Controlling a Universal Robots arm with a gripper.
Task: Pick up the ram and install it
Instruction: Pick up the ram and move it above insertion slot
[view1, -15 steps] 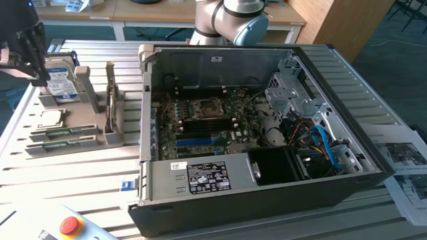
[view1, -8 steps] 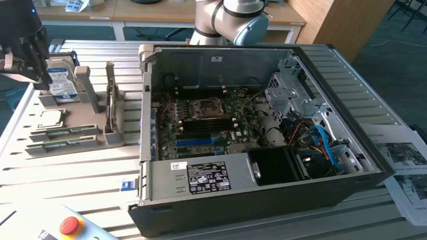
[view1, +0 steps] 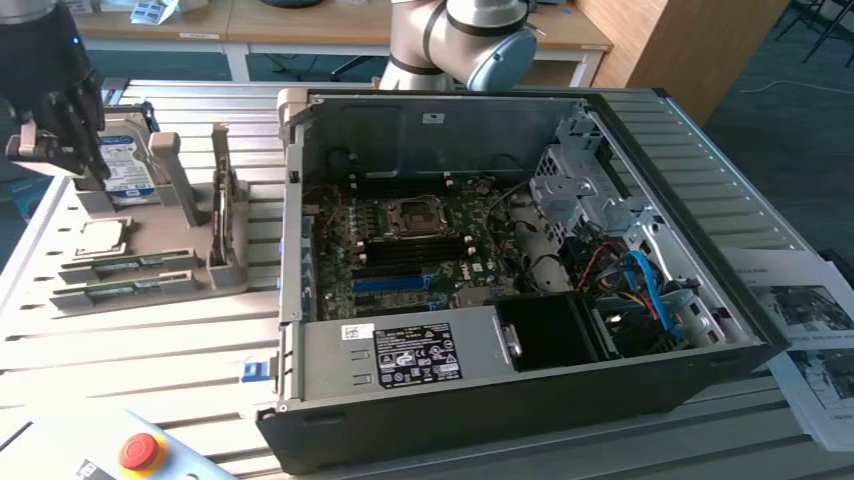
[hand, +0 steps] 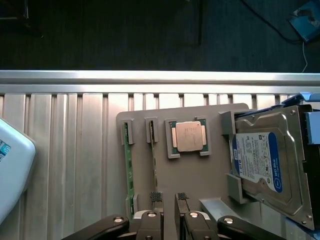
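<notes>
Plainly, the ribbed aluminium table (view1: 160, 340) carries everything. On it the big black computer case (view1: 534, 400) lies on its side with the panel off, so the green motherboard (view1: 441, 250) faces up and can be reached from above.

Beside the case, toward the exterior view's left, a flat grey plastic holder plate (hand: 200, 175) keeps loose parts in moulded brackets, each in a fixed spot. A boxy silver hard drive with a blue-white label (hand: 260, 165) sits in its cradle at one end.

Two long thin green circuit-board sticks stand on edge in end clips, parallel and just apart, with their top edges exposed for pinching. One is the ram (hand: 153, 170), the other a twin stick (hand: 128, 170). Both are seated in the holder, well apart from the case. A square silver CPU chip (hand: 189, 136) lies flat in its frame between the sticks and the drive.

The black two-fingered gripper (hand: 168, 196) hangs over the holder, its fingers parted and empty. One ridged fingertip (hand: 156, 196) sits above the end of the ram, which I judge it to be nearest.
</notes>
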